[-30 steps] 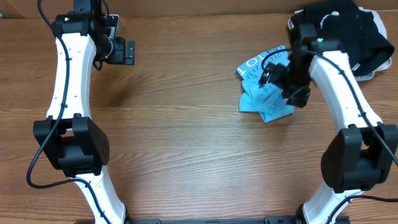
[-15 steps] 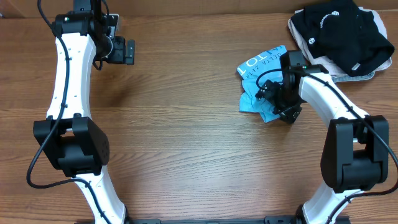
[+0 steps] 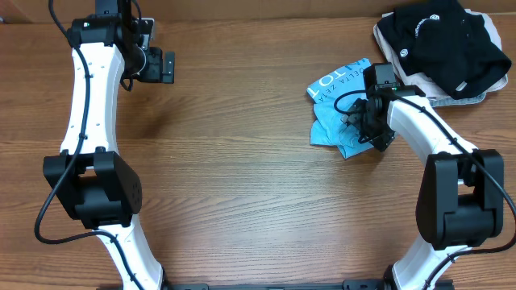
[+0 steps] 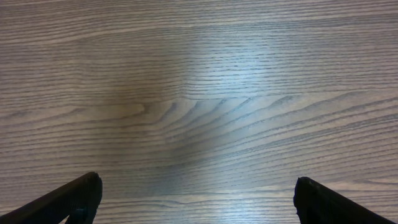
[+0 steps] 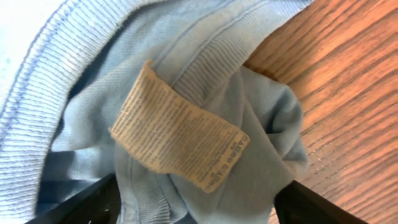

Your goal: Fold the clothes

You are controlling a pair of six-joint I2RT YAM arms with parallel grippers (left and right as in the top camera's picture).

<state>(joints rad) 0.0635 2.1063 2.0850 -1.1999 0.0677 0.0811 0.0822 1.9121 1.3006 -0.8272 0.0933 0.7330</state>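
Closest in, the right claw shows only two dark fingertips, cut off at the frame's bottom. They stand apart with the bunched sky-blue T-shirt between them. A creased tan printed label lies on ribbed collar knit. The shirt sits crumpled in the right half of the woodgrain desk, partly hidden by the arm. Farther off, the left claw gapes over bare wood near the far left corner. A black garment fills the far right corner.

White arm links, black joints; tool fingers dark, probably black
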